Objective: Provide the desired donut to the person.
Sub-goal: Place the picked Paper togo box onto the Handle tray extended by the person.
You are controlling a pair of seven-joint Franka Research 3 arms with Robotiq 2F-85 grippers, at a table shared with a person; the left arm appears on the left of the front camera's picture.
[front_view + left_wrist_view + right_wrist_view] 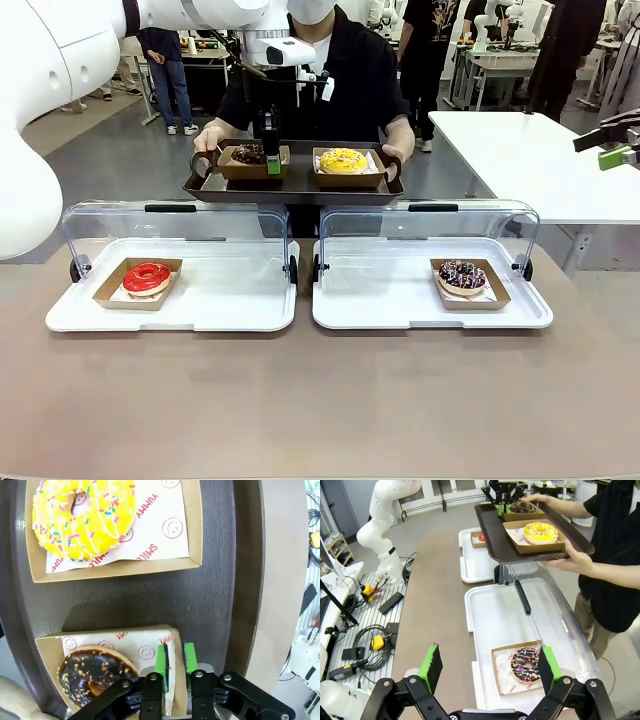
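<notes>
White trays sit nearest us in the front view: the left white tray [200,310] at lower left carries a red donut [147,278] in a cardboard box, the right white tray [400,305] at lower right carries a sprinkled chocolate donut [462,276] in its box, both with clear lids [175,228] tipped back. Behind them, centre frame, we see the person [350,75] holding a dark tray [290,187] with both hands. On it sit a chocolate donut [248,153] at left and a yellow donut [343,160] at right, each boxed. The left gripper [272,165] is down at the chocolate donut's box [50,652]; in the left wrist view its green pads [161,660] stand narrowly parted on either side of the box wall, and we can't tell if they touch it. The right gripper [485,667] is spread wide, holding nothing, off to the right of the sprinkled donut's tray.
</notes>
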